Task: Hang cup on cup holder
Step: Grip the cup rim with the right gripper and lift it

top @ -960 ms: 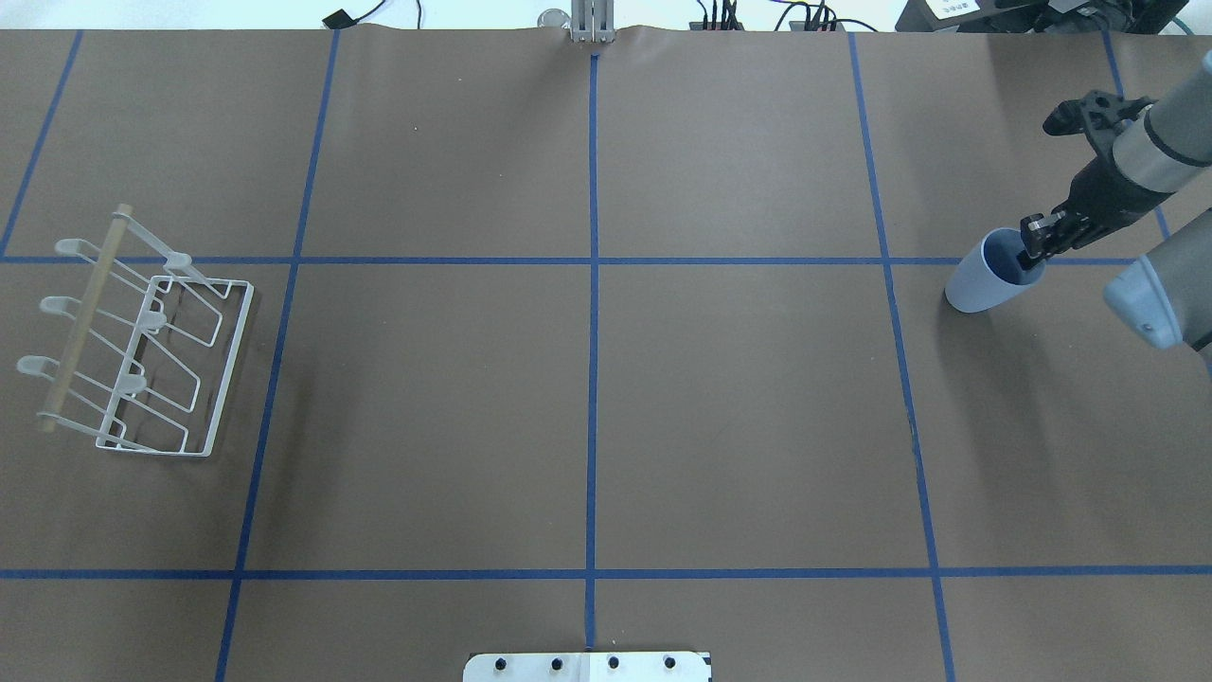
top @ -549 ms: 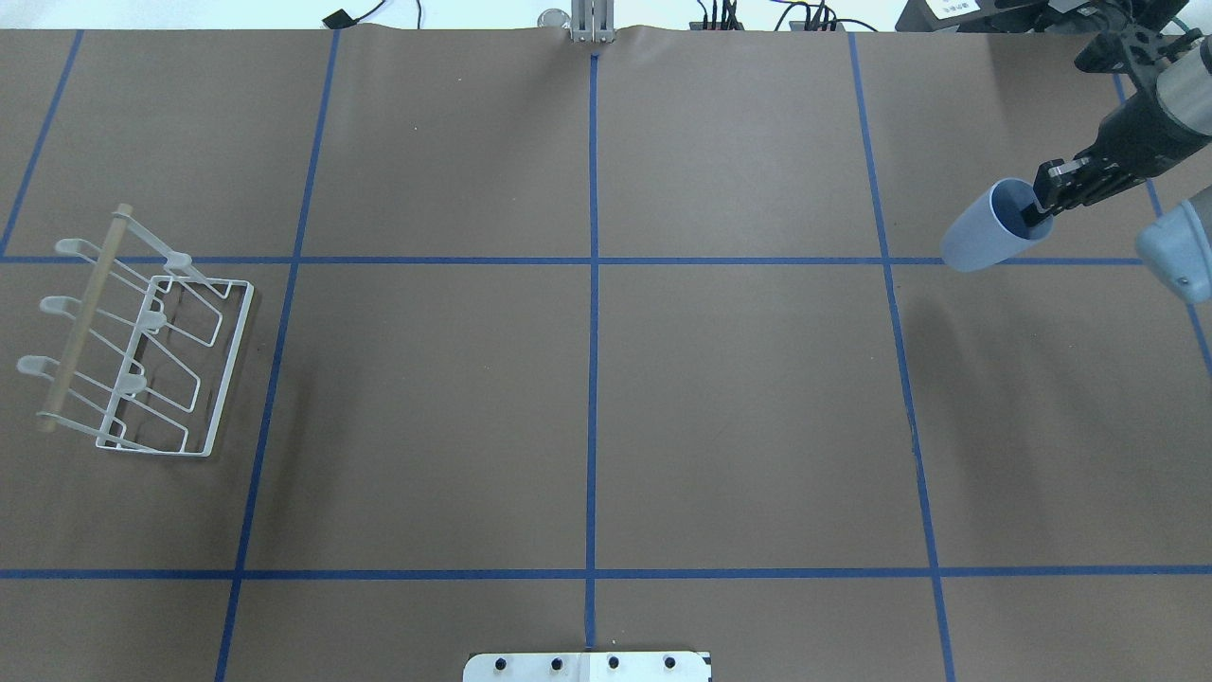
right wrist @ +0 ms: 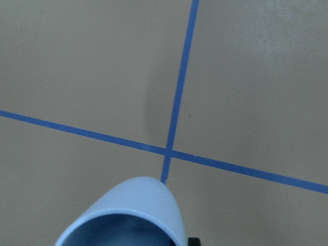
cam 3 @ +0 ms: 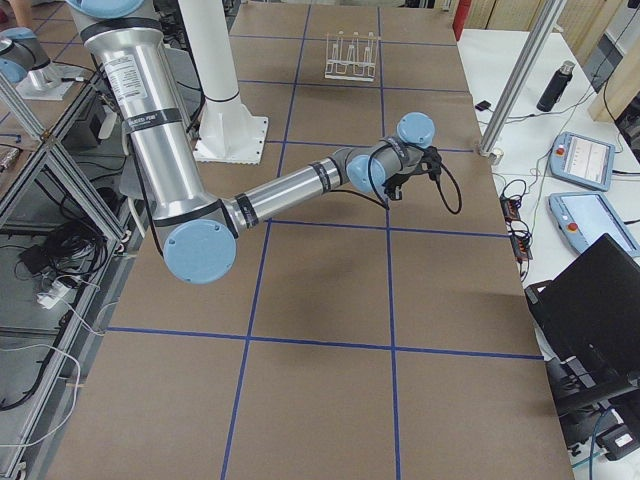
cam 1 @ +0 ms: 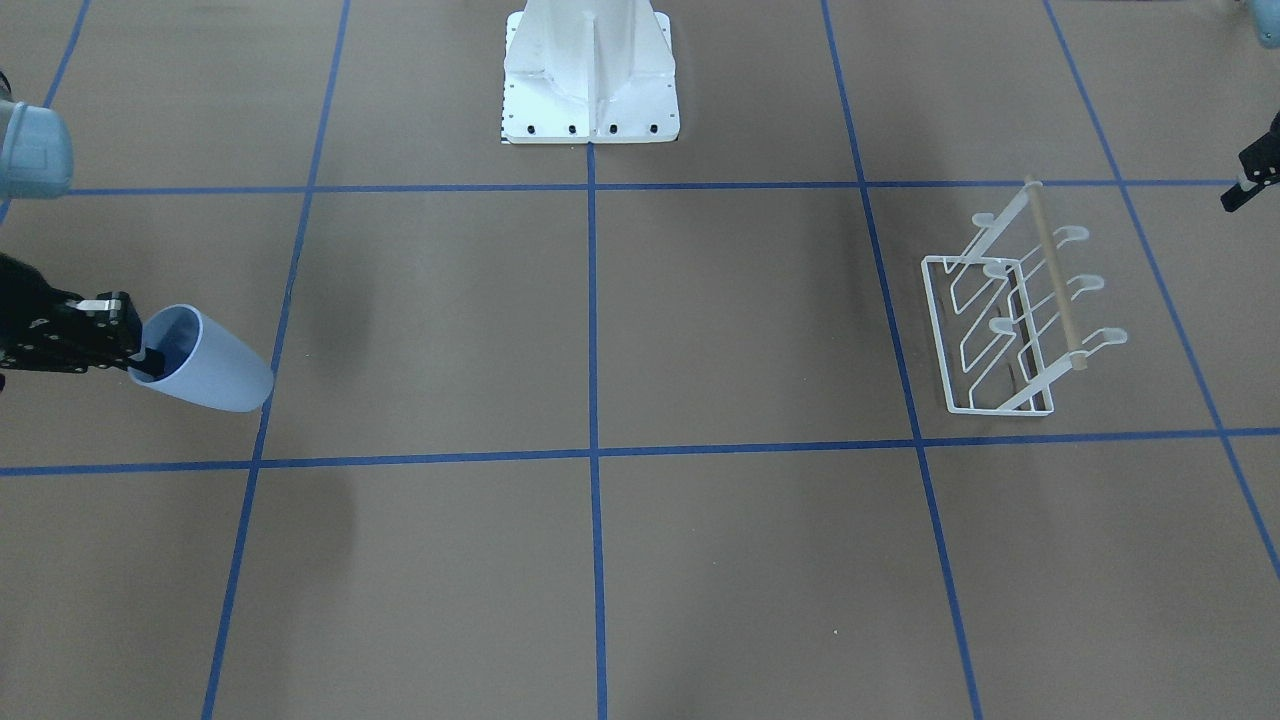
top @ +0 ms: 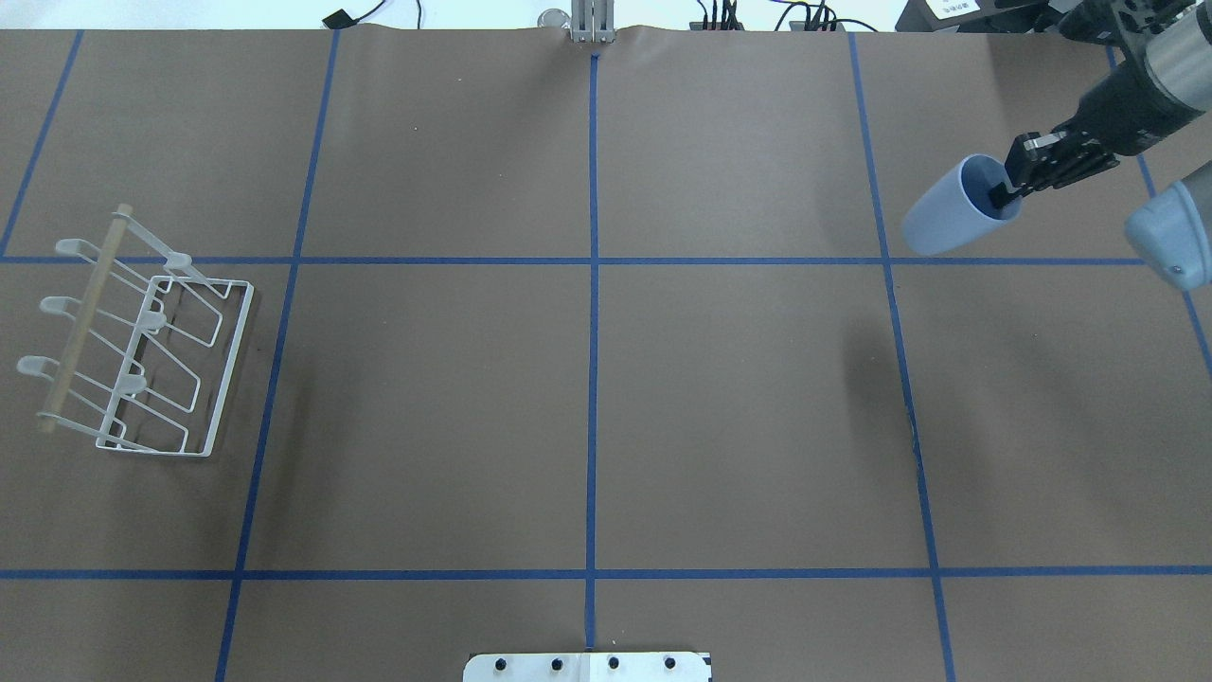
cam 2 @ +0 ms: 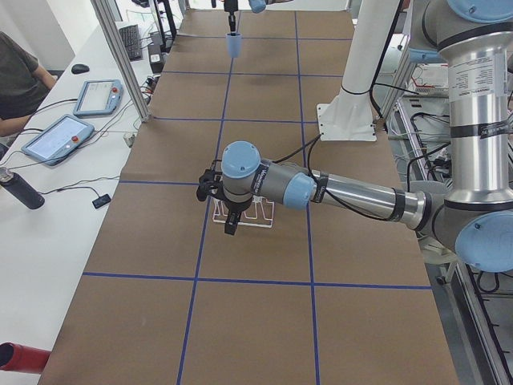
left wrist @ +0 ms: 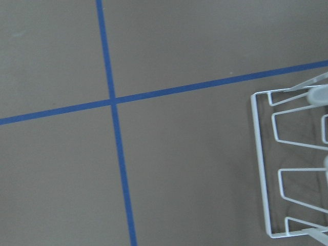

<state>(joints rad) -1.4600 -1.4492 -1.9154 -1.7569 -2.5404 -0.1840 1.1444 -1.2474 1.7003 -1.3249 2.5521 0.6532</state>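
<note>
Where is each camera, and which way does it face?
Front: across the table, facing robot; right pincer holding cup.
Overhead: behind robot, looking down; right arm.
Exterior left: table's end; left arm nearest.
Exterior right: opposite end; right arm nearest.
Left wrist: down onto cup holder.
Right wrist: down over cup.
Front and overhead share cup, cup holder.

Long table [top: 739, 398] under brown paper, blue tape lines [top: 591, 284] crossing it in a grid, white wire rack [top: 83, 313] standing near the robot's left end, white bolted pedestal [cam 1: 590, 80] at the middle of the robot-side edge.
</note>
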